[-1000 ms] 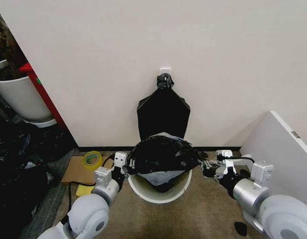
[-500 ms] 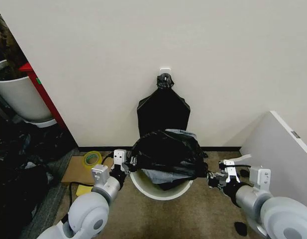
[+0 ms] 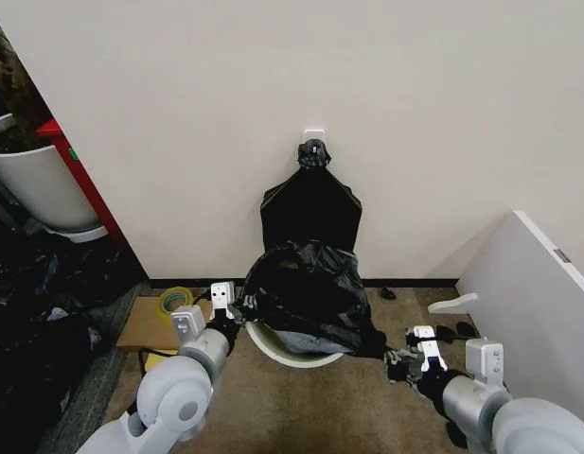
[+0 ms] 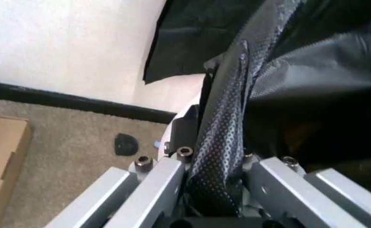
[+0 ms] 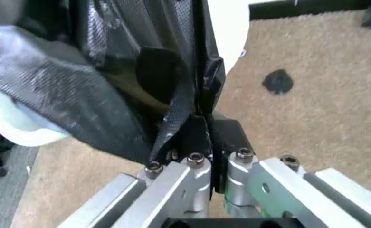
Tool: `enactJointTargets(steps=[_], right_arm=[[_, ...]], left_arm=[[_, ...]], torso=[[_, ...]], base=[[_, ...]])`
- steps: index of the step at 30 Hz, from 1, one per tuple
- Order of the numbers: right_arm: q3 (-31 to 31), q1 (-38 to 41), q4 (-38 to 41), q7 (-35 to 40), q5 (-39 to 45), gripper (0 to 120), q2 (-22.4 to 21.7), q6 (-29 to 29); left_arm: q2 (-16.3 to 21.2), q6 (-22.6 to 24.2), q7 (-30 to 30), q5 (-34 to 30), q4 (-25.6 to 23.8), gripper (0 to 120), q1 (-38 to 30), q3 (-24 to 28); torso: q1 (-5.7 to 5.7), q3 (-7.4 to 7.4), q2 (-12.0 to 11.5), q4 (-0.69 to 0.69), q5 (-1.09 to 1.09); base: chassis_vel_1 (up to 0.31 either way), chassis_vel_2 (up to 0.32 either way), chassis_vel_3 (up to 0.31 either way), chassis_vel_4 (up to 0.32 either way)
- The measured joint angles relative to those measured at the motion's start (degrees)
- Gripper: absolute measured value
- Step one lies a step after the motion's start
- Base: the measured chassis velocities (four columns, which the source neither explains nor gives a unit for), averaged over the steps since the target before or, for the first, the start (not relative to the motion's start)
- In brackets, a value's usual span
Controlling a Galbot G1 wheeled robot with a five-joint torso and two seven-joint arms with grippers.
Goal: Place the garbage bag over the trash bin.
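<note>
Garbage bag (image 3: 310, 293) handles light, limp, slippery; my left end effector (image 3: 237, 314) and right end effector (image 3: 394, 360) pinch its opposite hems beside the trash bin (image 3: 273, 347).

Support surface: tan carpeted floor (image 3: 367, 416), bounded at 12 o'clock by a cream wall with black baseboard. Trash bin (image 3: 290, 348) stands on the carpet near centre, close to the wall. At about 9 o'clock from the bin: flat cardboard box (image 3: 145, 323) lying on the floor, with a roll of yellow tape (image 3: 175, 301) resting on it. At about 2 o'clock from the bin, by the baseboard: a small dark object (image 3: 387, 293), not identifiable. A white plant pot (image 3: 41, 189) stands at 10 o'clock, well apart.
</note>
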Motion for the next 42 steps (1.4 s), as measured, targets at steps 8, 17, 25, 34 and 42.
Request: enactJointTargets(steps=[8,17,25,34,42], right_arm=[[-0.34,0.04,-1.06,-0.98,-0.73,0,1.53,0.10],[1.06,-2.15,1.37,-0.53,-3.05,25,1.94,2.01],[3.10,-2.75,1.51,3.13,-3.82,49,2.25,1.20],[6.04,-2.88,1.54,0.89,-4.94,85,0.84,0.76],[1.97,3.67,1.65,-12.94,1.74,100,-4.96,0.26]], left_arm=[[0.41,0.83,0.30,-0.86,-1.02,0,0.71,-0.44],[-0.11,1.94,-0.52,-0.70,0.54,0,-0.34,-0.19],[-0.37,2.53,-1.51,-0.99,2.29,0,-0.87,-0.19],[0.02,2.89,-0.73,1.10,2.85,0,-0.81,0.86],[0.21,3.39,2.01,4.84,2.04,0,-0.79,2.52]], torso=[[0.00,0.00,0.00,0.00,0.00],[0.00,0.00,0.00,0.00,0.00],[0.00,0.00,0.00,0.00,0.00],[0.00,0.00,0.00,0.00,0.00],[0.00,0.00,0.00,0.01,-0.01]], base=[[0.000,0.000,0.000,0.000],[0.000,0.000,0.000,0.000],[0.000,0.000,0.000,0.000],[0.000,0.000,0.000,0.000],[0.000,0.000,0.000,0.000]])
